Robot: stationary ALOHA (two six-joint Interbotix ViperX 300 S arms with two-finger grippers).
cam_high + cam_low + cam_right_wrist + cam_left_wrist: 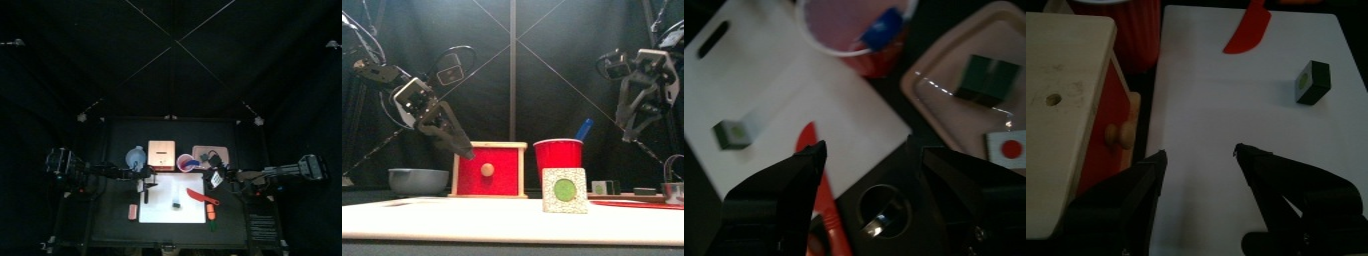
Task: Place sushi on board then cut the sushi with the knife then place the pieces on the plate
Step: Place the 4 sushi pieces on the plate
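On the white cutting board (163,190) one sushi piece (1309,82) remains, with the red knife (1251,28) lying near it on the same board. Beside the board, the pink tray (945,65) already carries two pieces (991,78). My left gripper (1200,153) and right gripper (874,150) hang over the board, jaws apart and empty. In my judgement, only the last piece is left to transfer.
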